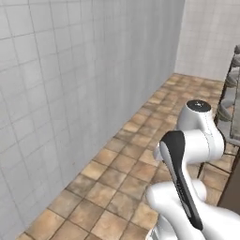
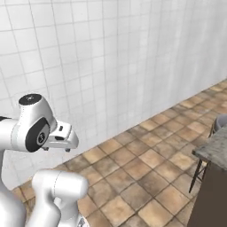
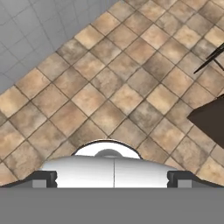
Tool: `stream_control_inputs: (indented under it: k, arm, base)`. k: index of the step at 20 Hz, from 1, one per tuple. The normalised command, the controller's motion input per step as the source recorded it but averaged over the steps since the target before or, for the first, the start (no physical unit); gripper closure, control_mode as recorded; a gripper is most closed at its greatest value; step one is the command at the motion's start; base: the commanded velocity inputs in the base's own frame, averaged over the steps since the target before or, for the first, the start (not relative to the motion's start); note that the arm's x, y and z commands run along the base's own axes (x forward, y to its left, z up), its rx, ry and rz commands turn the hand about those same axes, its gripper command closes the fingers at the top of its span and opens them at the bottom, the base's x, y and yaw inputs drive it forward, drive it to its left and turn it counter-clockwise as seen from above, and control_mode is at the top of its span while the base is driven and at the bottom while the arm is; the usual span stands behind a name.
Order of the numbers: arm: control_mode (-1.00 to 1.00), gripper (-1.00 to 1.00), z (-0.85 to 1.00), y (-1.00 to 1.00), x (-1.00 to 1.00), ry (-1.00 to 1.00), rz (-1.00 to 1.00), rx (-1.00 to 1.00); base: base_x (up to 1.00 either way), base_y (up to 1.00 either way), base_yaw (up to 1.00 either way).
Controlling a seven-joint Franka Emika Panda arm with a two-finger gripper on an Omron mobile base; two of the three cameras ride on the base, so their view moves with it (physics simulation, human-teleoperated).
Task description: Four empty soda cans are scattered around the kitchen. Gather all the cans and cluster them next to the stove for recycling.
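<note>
My claw point(image 3: 113, 183) spread wide, empty, aimed down at tiled floor point(image 3: 109, 87). Facing white wall point(image 1: 70, 84); counter point(image 2: 216, 148) corner at right. Cans, stove nowhere visible. Judging: gathering all ahead, must find cans first.

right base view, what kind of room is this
Probably a kitchen, seen at its edge: white square wall tiles, a brown tiled floor, and the corner of a grey stone counter on a dark cabinet, with a stool leg beside it.

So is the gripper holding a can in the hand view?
No, the gripper stands open with nothing between its fingertips, just brown floor tiles beyond.
</note>
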Motion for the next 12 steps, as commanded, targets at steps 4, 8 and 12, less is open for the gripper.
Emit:
stream_control_inputs:
  k: [4, 8, 12]
  arm:
    - [1.0, -1.0, 0.0, 0.0, 0.0, 0.0, 0.0, 0.0]
    - [1.0, -1.0, 0.0, 0.0, 0.0, 0.0, 0.0, 0.0]
    - [1.0, -1.0, 0.0, 0.0, 0.0, 0.0, 0.0, 0.0]
  base:
    - [1.0, 0.16, -0.41]
    - [1.0, 0.0, -0.55]
    - [0.9, 0.0, -0.63]
